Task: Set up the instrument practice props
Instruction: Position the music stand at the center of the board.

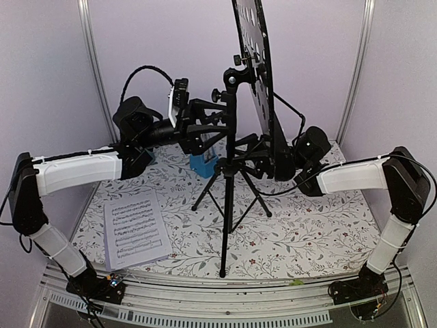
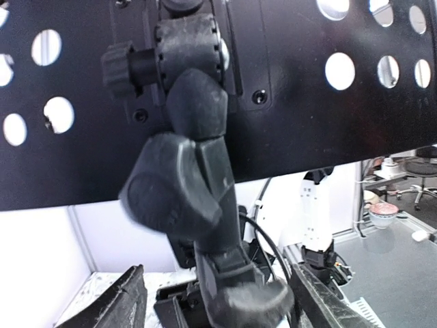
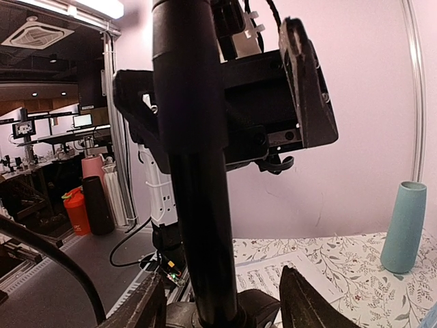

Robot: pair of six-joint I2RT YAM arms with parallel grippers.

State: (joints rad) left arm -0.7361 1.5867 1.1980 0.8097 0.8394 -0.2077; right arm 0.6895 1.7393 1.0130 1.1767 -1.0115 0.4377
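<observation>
The black tripod music stand (image 1: pixel 227 198) stands mid-table, its perforated tray (image 1: pixel 256 68) raised and seen nearly edge-on. My left gripper (image 1: pixel 208 133) is open at the stand's neck. In the left wrist view the tilt joint (image 2: pixel 198 178) sits between the spread fingers (image 2: pixel 119 301) with gaps on both sides. My right gripper (image 1: pixel 265 156) is open around the pole (image 3: pixel 198 171), not touching it. Sheet-music pages (image 1: pixel 134 229) lie flat at the front left, a white one on top; they also show in the right wrist view (image 3: pixel 273 277). The blue metronome (image 1: pixel 203 164) stands behind the pole.
A tall teal cup (image 3: pixel 404 227) stands on the floral cloth (image 1: pixel 307 225) by the back wall. The tripod legs (image 1: pixel 254 198) spread over the middle of the table. Purple walls close the back and sides.
</observation>
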